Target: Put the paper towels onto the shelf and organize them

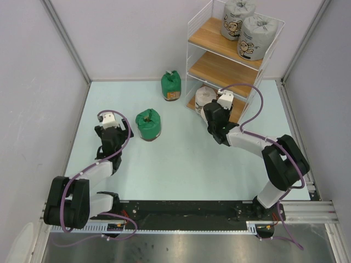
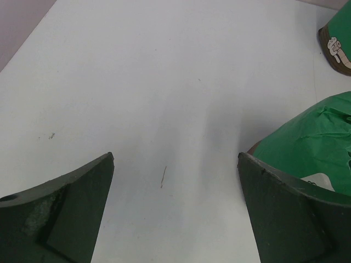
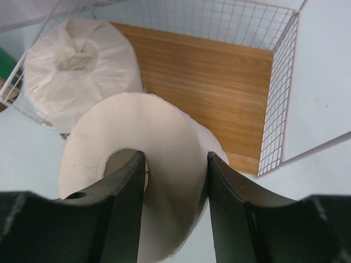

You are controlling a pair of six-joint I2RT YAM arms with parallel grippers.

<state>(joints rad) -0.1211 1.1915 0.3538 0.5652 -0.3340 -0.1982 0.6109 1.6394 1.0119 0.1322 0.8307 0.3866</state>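
Observation:
My right gripper (image 3: 175, 156) is shut on the bare white paper towel roll (image 3: 164, 131), one finger inside its core hole and the other against its outer wall. It holds the roll just in front of the shelf's bottom board (image 3: 214, 82), beside a white-wrapped roll (image 3: 77, 66) standing on that board. From above, the right gripper (image 1: 215, 114) covers the bare roll at the foot of the shelf (image 1: 219, 68). Two grey cartoon-print rolls (image 1: 239, 16) (image 1: 255, 37) stand on the top board. My left gripper (image 2: 175, 164) is open over bare table, a green roll (image 2: 312, 142) just right of it.
A second green roll (image 1: 171, 86) stands near the back wall, left of the shelf, and shows in the left wrist view's corner (image 2: 340, 38). The nearer green roll (image 1: 148, 124) sits between the two arms. Grey walls close the table (image 1: 181, 164) on three sides.

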